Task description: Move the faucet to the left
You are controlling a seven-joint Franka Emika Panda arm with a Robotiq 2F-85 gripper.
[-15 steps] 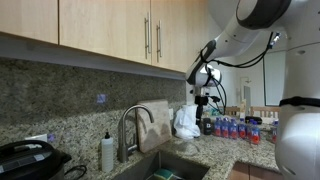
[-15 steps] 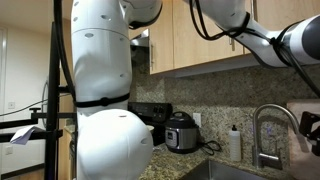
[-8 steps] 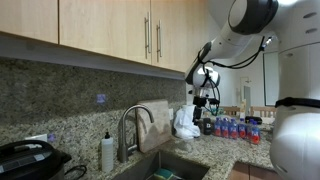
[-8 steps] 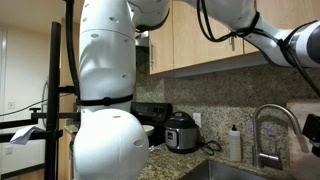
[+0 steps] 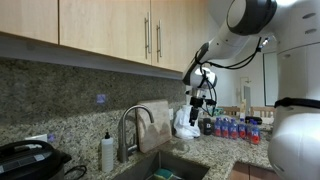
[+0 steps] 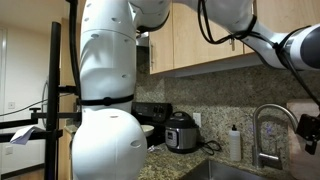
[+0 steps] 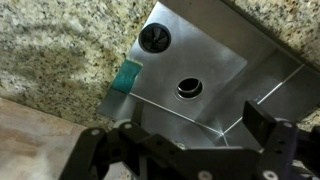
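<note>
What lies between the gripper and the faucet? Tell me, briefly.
In an exterior view, a tan cutting board and a white crumpled bundle sit between the faucet and the gripper.

Gripper [image 7: 180,135] downward, jaws wide apart

The sink [image 7: 215,70] lies under my fingers [image 7: 268,128]. In it, a sponge [image 7: 127,76] sits at nine o'clock from the drain [image 7: 189,88].

Faces the backsplash [image 5: 60,95] [image 6: 215,100] in both exterior views, flanking the robot body [image 5: 295,140] [image 6: 105,100], sharing the faucet [image 5: 123,135] [image 6: 258,135]. Looks straight down, close, into the sink [image 7: 215,65] in wrist view.
</note>
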